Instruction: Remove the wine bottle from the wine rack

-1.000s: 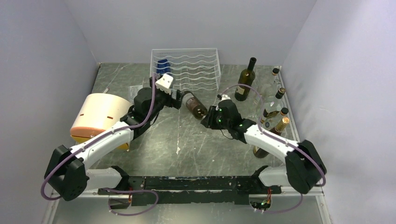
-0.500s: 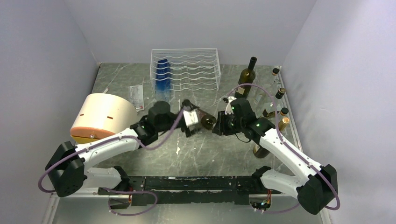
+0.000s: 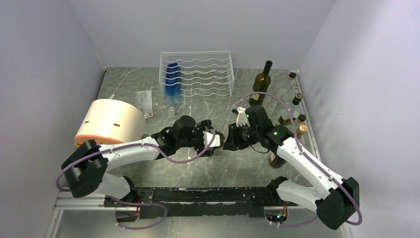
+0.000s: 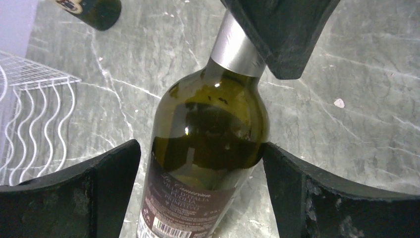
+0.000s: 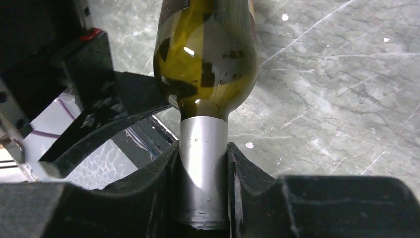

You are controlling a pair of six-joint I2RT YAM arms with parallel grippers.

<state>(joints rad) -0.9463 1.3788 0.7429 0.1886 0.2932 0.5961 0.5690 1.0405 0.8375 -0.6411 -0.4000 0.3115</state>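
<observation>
Bench (image 3: 213,166) is marbled grey, with the wine rack (image 3: 203,74) at the far edge holding a blue bottle (image 3: 172,79). The wine bottle (image 4: 208,129) is off the rack and well apart from it, mid-bench between the two arms. Right pincer (image 5: 203,153) is clenched on the silver-capped neck, so it likely carries the load. Left pincer (image 4: 200,148) is open: it straddles the body, one pad touching, with a gap on the other side. Reads like a handover grip, body end about to take over. In the top view both pincers cover nearly all of the bottle, but it's airborne. The label is cut off at the frame edge and the cap end is buried in the right pincer.
</observation>
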